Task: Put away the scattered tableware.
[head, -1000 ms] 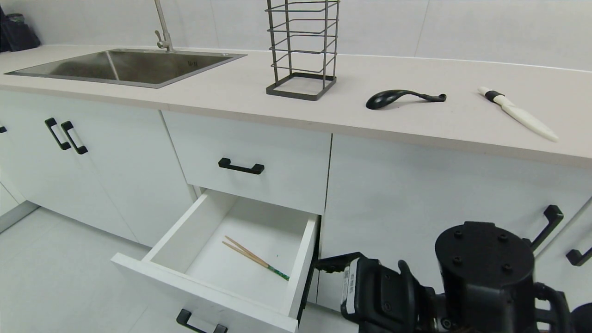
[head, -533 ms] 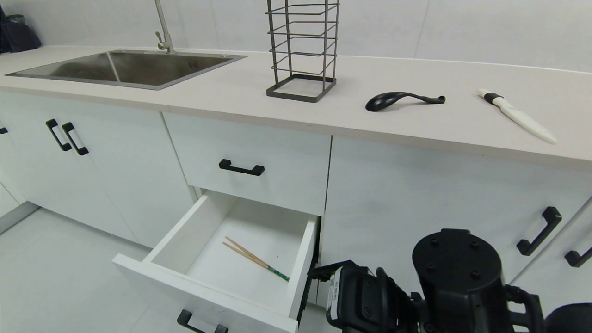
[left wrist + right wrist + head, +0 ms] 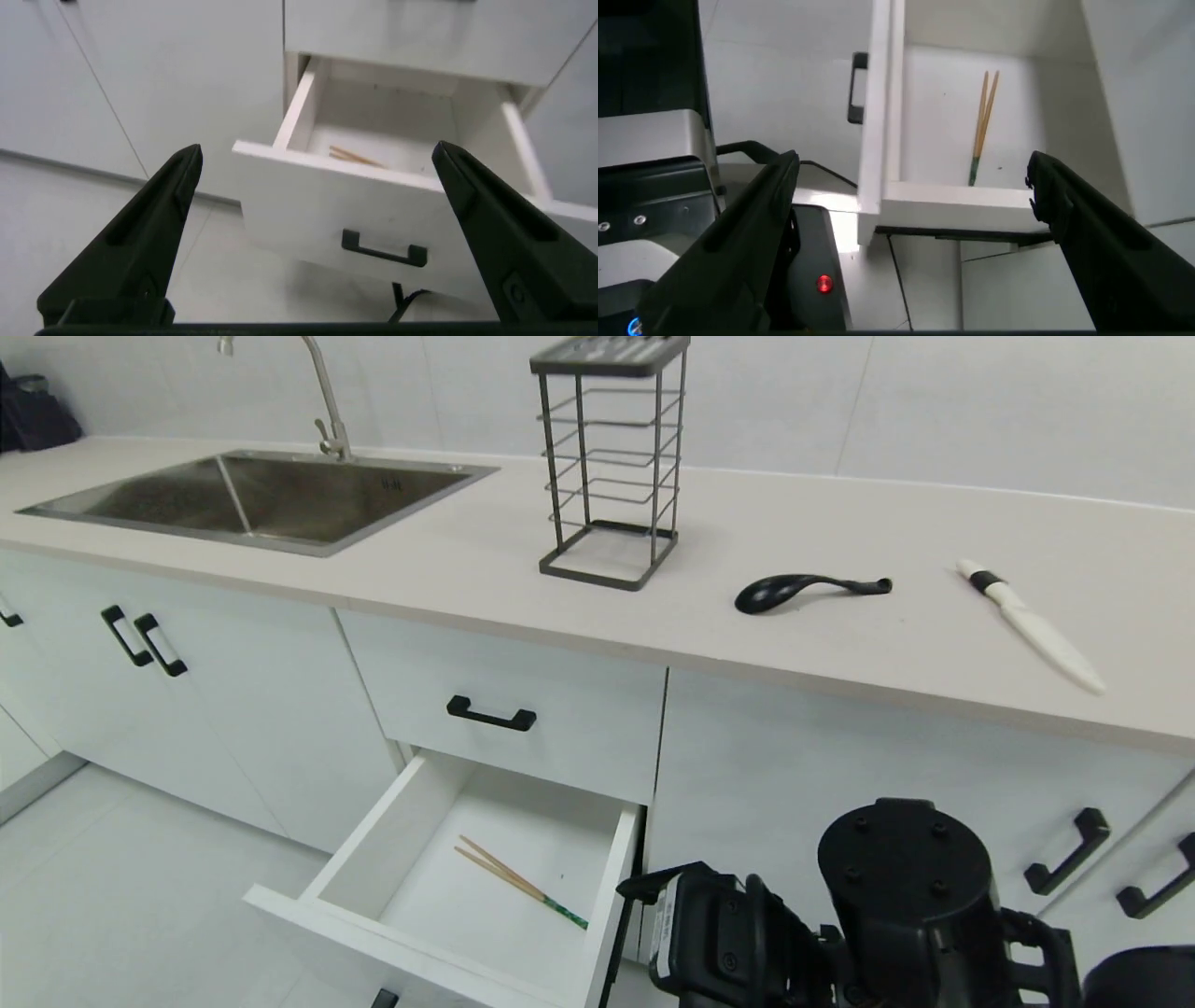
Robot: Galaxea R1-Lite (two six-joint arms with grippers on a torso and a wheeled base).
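In the head view a black spoon lies on the countertop right of centre, its long axis running nearly left to right, bowl to the left and curled handle end to the right. Farther right lies a white knife, set on a diagonal: the end with the black band points to the upper left, the tapered tip to the lower right. A tall wire rack stands upright at upper centre, and a steel sink is sunk into the counter at upper left. Below the counter, at lower centre, a white drawer is pulled out; a pair of chopsticks lies on its floor, slanting from upper left to lower right, with the green ends at the lower right. In the left wrist view the left gripper has its jaws spread wide and holds nothing; between them the drawer is seen from the front, the chopsticks lying inside it. In the right wrist view the right gripper is likewise spread wide and holds nothing, and the chopsticks run top to bottom in the drawer, green ends at the bottom.
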